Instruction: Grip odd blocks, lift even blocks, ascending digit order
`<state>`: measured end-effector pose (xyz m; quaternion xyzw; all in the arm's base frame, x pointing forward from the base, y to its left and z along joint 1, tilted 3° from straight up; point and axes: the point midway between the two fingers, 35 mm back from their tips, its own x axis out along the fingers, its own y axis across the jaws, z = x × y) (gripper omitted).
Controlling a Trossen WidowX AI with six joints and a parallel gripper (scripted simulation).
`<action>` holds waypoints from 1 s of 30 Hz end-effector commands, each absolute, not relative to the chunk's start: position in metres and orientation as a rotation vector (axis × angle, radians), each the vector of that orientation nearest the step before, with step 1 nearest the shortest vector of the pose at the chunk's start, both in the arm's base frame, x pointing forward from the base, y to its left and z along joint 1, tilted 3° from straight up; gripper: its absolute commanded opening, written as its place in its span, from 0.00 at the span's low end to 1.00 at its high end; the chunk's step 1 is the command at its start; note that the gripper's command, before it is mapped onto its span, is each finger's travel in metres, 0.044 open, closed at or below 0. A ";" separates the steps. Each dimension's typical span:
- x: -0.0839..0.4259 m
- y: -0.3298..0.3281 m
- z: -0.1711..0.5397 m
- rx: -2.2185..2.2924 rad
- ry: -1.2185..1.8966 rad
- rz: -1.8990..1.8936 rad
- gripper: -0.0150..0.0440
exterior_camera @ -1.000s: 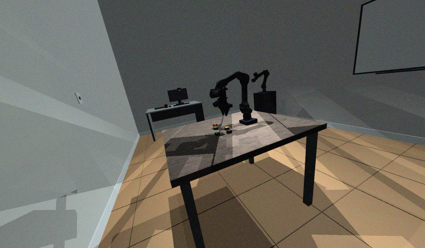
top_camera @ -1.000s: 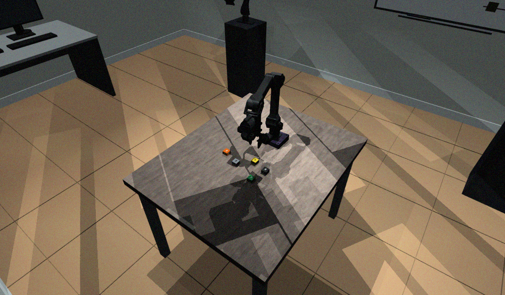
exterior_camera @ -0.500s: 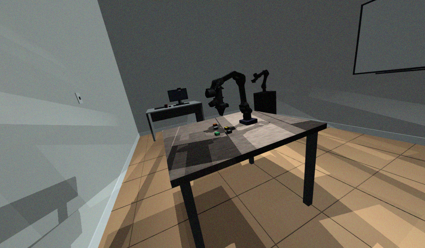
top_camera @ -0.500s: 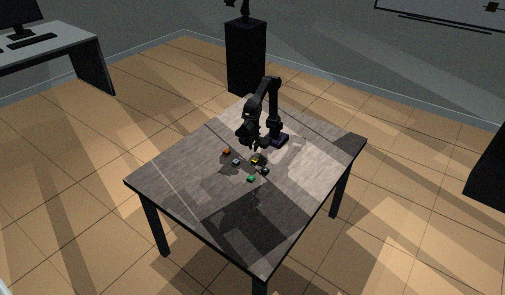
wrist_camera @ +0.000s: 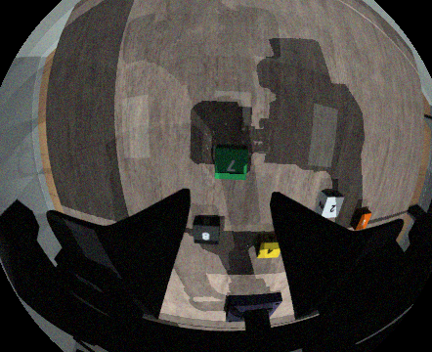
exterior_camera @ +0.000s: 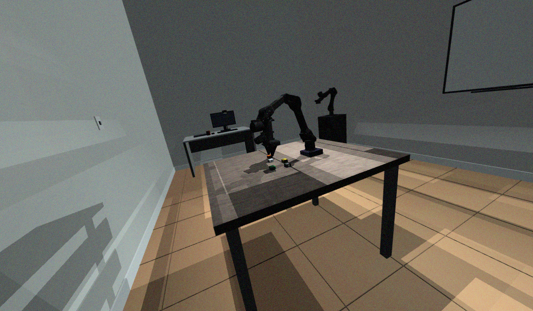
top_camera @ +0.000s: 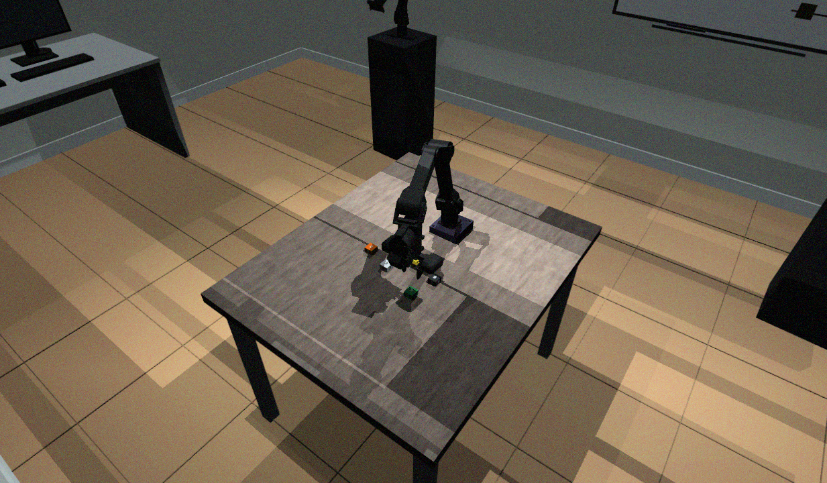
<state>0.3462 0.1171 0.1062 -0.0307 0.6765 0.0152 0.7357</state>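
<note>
My gripper (wrist_camera: 231, 198) (exterior_camera: 271, 155) is open and empty, raised above the table. In the wrist view the green block (top_camera: 410, 293) (exterior_camera: 272, 167) (wrist_camera: 231, 160), showing 7, lies just beyond the gap between the fingertips. The dark block (top_camera: 434, 279) (exterior_camera: 287, 165) (wrist_camera: 206, 230), showing 8, is near the left finger. The yellow block (top_camera: 415, 262) (exterior_camera: 284, 160) (wrist_camera: 269, 249), showing 4, is partly behind the right finger. The white block (top_camera: 386, 264) (exterior_camera: 270, 160) (wrist_camera: 330, 204) shows 2. The orange block (top_camera: 371, 247) (exterior_camera: 269, 155) (wrist_camera: 363, 220) has a small mark like a 1.
The arm's base (top_camera: 451, 228) (exterior_camera: 311, 151) (wrist_camera: 253, 307) stands on the table (top_camera: 320, 282) (exterior_camera: 337, 164) behind the blocks. Patchy shadows cross the tabletop. A desk (top_camera: 104, 54) (exterior_camera: 218, 135) and a black pedestal (top_camera: 401, 96) (exterior_camera: 332, 127) with another arm stand away from the table.
</note>
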 end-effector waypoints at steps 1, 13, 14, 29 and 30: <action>0.343 0.113 0.065 -0.079 1.513 0.022 0.81; 0.343 0.113 0.059 -0.079 1.513 0.022 0.93; 0.343 0.113 0.058 -0.079 1.513 0.022 0.93; 0.345 0.112 0.033 -0.079 1.513 0.022 0.93; 0.345 0.112 0.031 -0.079 1.513 0.022 0.93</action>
